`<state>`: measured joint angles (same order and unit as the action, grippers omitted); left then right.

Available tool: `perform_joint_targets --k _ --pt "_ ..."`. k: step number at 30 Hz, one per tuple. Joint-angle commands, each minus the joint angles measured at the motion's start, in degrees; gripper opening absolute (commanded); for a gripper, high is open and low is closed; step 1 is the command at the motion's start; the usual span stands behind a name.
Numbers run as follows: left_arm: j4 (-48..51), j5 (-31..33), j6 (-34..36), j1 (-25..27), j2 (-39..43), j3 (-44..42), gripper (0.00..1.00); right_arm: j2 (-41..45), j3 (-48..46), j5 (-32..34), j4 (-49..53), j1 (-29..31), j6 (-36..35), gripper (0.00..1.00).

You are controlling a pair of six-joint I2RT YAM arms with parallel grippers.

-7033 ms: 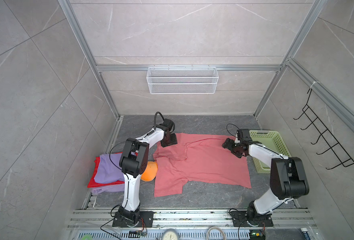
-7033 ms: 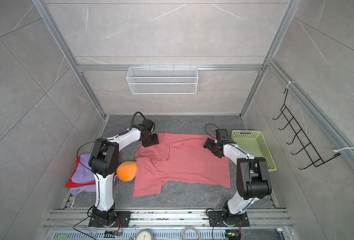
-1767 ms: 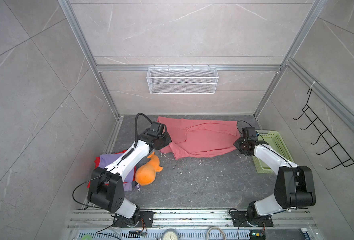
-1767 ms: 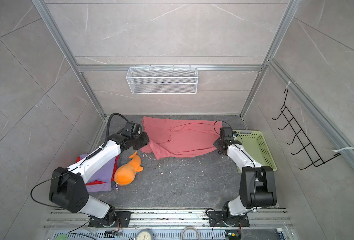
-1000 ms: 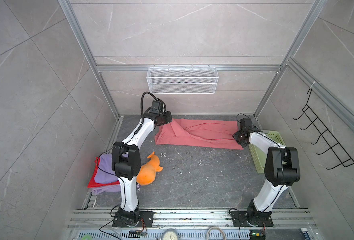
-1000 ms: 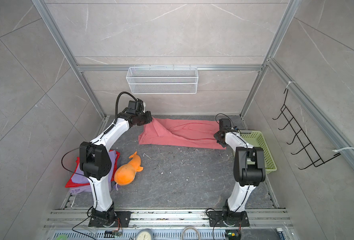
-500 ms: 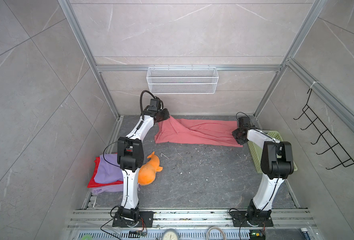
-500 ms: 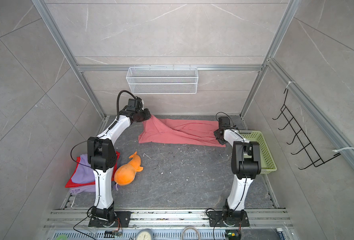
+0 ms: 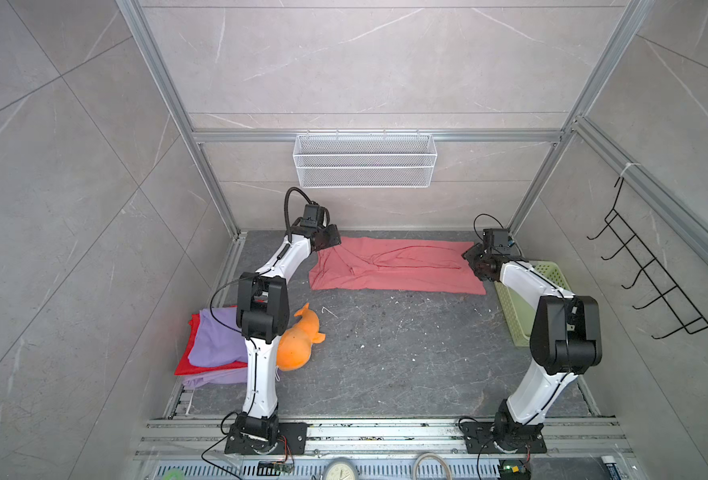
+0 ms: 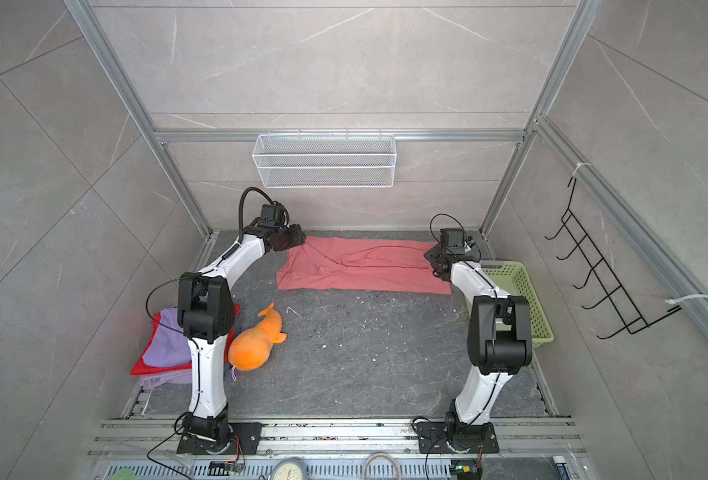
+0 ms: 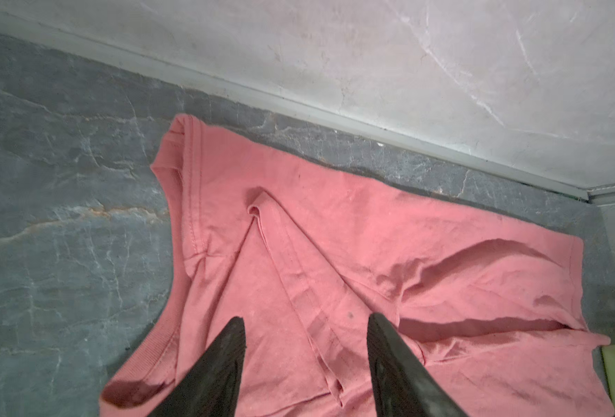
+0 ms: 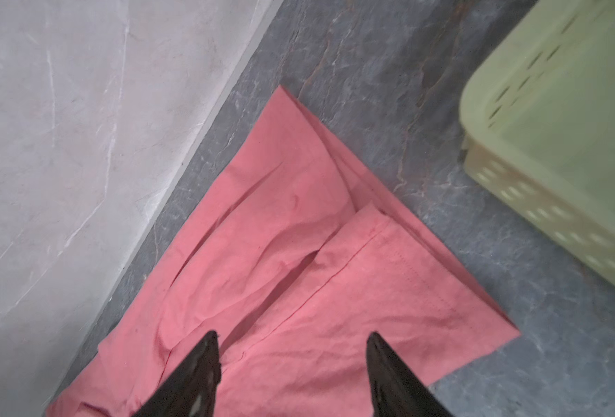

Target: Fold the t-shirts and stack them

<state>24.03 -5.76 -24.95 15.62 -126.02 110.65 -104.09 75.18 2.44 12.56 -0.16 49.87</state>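
The salmon-pink cloth t-shirt (image 9: 398, 268) lies folded into a band, freshly let go by left gripper (image 11: 306, 325) and right gripper (image 12: 291, 339); crosswise folds likely remain.

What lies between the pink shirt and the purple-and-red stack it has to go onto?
The orange plush toy lies beside the stack, on the side facing the salmon-pink shirt. The left arm's elbow also stands over that edge of the stack. Nothing else visible is in the way.
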Motion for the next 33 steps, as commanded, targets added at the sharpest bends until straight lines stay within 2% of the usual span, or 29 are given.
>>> perform_joint_targets --k 1,7,12,18,22,28,33 --pt "3.4 -3.6 -1.9 4.5 4.8 -0.4 0.57 0.2 -1.7 -4.3 -0.2 2.7 -2.4 0.66" --pt "3.3 -5.6 -10.5 11.6 2.5 -1.4 0.57 -3.6 0.1 -6.3 -1.9 5.3 -3.9 0.66" --pt "0.5 -6.2 -14.5 13.5 -2.2 0.8 0.56 -7.8 5.7 -8.0 -3.0 5.9 -8.0 0.66" --pt "2.6 -0.6 -14.9 13.0 -2.4 0.4 0.56 -15.3 15.2 -8.6 -3.0 5.9 -14.0 0.66" --pt "2.1 4.7 -17.1 11.8 0.6 -5.5 0.57 -21.5 24.1 -8.9 1.0 5.9 -17.0 0.66" --pt "0.5 5.6 -21.8 8.2 0.5 -10.1 0.57 -30.5 35.2 -12.2 8.9 5.8 -17.9 0.66" --pt "0.0 5.6 -23.6 6.3 -2.0 -10.1 0.57 -34.7 39.0 -12.9 13.3 5.9 -17.5 0.66"
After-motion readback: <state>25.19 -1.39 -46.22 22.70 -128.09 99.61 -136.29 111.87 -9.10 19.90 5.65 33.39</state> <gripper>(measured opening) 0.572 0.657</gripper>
